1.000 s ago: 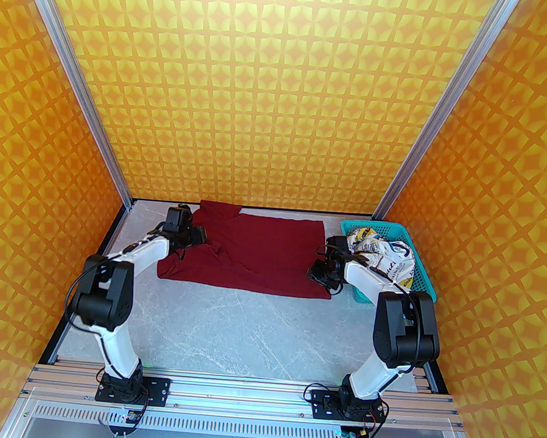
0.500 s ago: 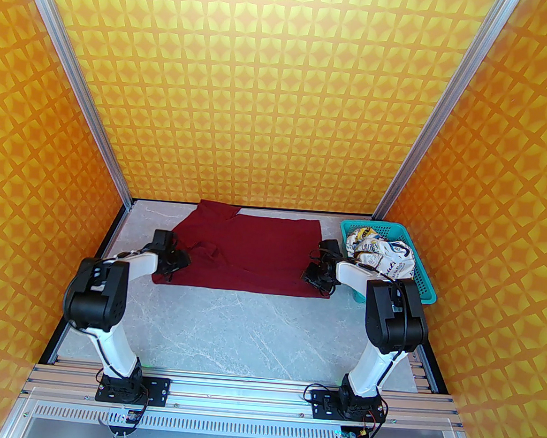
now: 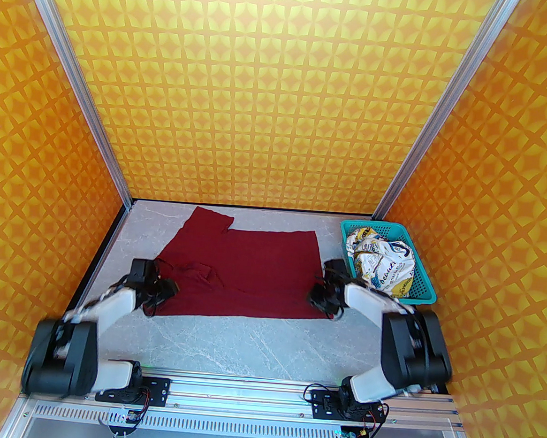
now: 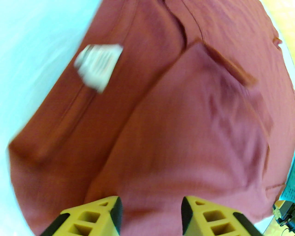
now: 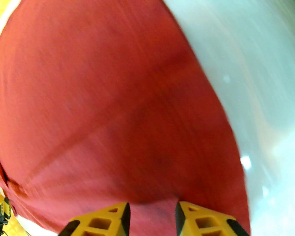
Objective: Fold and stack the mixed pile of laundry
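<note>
white links (image 3: 115, 305), black joints (image 3: 62, 361), yellow fingers (image 4: 96, 208)

teal basket (image 3: 385, 229): table's far right | grey marble table (image 3: 245, 343) | orange patterned walls (image 3: 264, 95)

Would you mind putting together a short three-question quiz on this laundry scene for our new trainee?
1. True or false: the printed white garment lies spread flat on the table.
2. What do the left gripper and the right gripper grip? A) nothing B) the dark red T-shirt C) the printed white garment
3. Fill in: the teal basket stands at the table's far ___ corner.
Key: 1 false, it is bunched up in the teal basket. 2 A. 3 right.
</note>
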Available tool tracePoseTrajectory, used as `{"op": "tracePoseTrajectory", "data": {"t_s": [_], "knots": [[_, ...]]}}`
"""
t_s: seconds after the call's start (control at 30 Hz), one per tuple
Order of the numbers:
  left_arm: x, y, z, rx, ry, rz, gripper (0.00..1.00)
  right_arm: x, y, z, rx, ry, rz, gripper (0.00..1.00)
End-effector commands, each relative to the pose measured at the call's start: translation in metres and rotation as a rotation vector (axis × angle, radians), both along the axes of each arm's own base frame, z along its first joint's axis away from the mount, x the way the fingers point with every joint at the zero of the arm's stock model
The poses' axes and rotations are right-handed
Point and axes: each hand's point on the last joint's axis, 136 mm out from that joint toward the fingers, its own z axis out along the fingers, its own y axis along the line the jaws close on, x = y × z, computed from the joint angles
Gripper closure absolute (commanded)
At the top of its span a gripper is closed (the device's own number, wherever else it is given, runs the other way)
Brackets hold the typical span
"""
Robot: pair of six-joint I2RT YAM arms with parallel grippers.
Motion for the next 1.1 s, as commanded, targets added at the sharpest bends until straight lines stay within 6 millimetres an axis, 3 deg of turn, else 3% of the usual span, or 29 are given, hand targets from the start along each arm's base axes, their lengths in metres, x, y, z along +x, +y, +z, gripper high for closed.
{"op": "tracePoseTrajectory", "data": {"t_s": [0.0, 0.1, 0.2, 0.37, 0.53, 0.67, 0.73, 0.9, 1.07], "knots": [[-0.007, -0.003, 0.024, -0.008, -0.034, -0.003, 0.51, -0.008, -0.004, 0.024, -0.025, -0.019, 0.024, 0.62], [0.016, -0.017, 0.047, -0.021, -0.108, -0.082, 0.51, 0.016, 0.009, 0.045, 0.031, -0.090, 0.030, 0.62], [0.048, -0.041, 0.048, -0.030, -0.118, -0.190, 0.52, 0.044, 0.024, 0.050, 0.036, -0.117, 0.061, 0.62], [0.107, -0.067, 0.027, -0.041, -0.114, -0.279, 0.57, 0.100, 0.047, 0.042, 0.062, -0.156, 0.086, 0.63], [0.131, -0.065, -0.007, -0.028, -0.075, -0.265, 0.58, 0.127, 0.048, 0.010, 0.025, -0.102, 0.079, 0.63], [0.118, -0.063, -0.035, -0.028, -0.003, -0.255, 0.60, 0.117, 0.047, -0.018, 0.023, -0.030, 0.069, 0.63], [0.105, -0.062, -0.044, -0.034, 0.014, -0.245, 0.60, 0.105, 0.045, -0.022, 0.018, -0.012, 0.067, 0.63], [0.051, -0.056, -0.062, -0.038, 0.101, -0.237, 0.61, 0.064, 0.037, -0.023, 0.021, 0.035, 0.041, 0.63], [-0.001, -0.057, -0.057, -0.100, 0.109, -0.189, 0.60, 0.015, 0.036, -0.024, 0.029, 0.069, 0.037, 0.63]]}}
